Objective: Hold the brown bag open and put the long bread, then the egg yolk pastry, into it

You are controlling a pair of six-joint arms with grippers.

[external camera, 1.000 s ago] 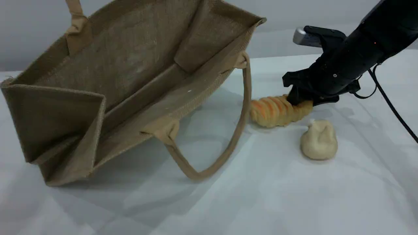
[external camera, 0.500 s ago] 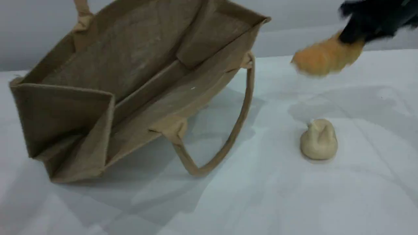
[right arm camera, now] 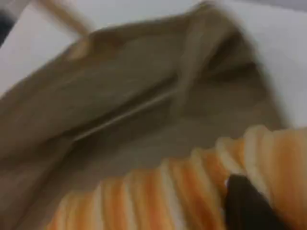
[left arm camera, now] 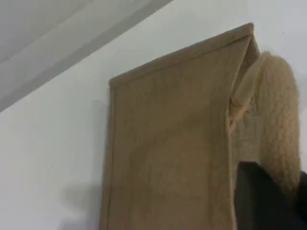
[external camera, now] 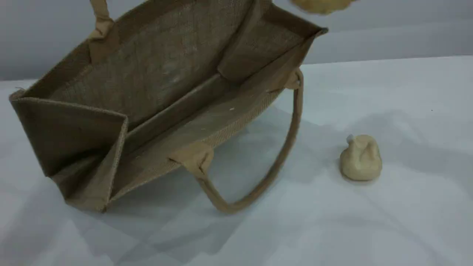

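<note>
**Desk:** How far along are we?

**Me:** Early, I'd say. Nothing is inside the brown bag (external camera: 166,66) yet. It is held open and the first item is in the air, so both drops are left to make.

**Desk:** Walk me through it from the front.

**Me:** In front of the bag there is only bare surface (external camera: 332,229), with plenty of room. The egg yolk pastry (external camera: 361,158) sits upright well to the right of the bag, untouched. The near handle (external camera: 293,118) droops in a loop onto the surface between bag and pastry, clear of the pastry.

**Desk:** And the mouth?

**Me:** It gapes towards the camera, with the near wall low and the far wall raised. My left claw (left arm camera: 259,196) is pressed together on the far handle (left arm camera: 278,120), and that grip holds the bag open.

**Desk:** The bread?

**Me:** The long bread (right arm camera: 168,191) is off the surface, pinched in my right claw (right arm camera: 244,206). I can see one dark fingertip pressing into its ridges. It hangs above and just beyond the bag's far right corner, blurred at the top edge of the scene view.

**Desk:** What do you need to clear?

**Me:** As I judge it, the rim at that corner and the side gusset folding inward beneath it. The middle of the mouth is the widest gap, so I'd carry the bread further over the bag before releasing. The pastry comes after, and the reach to it looks open
</note>
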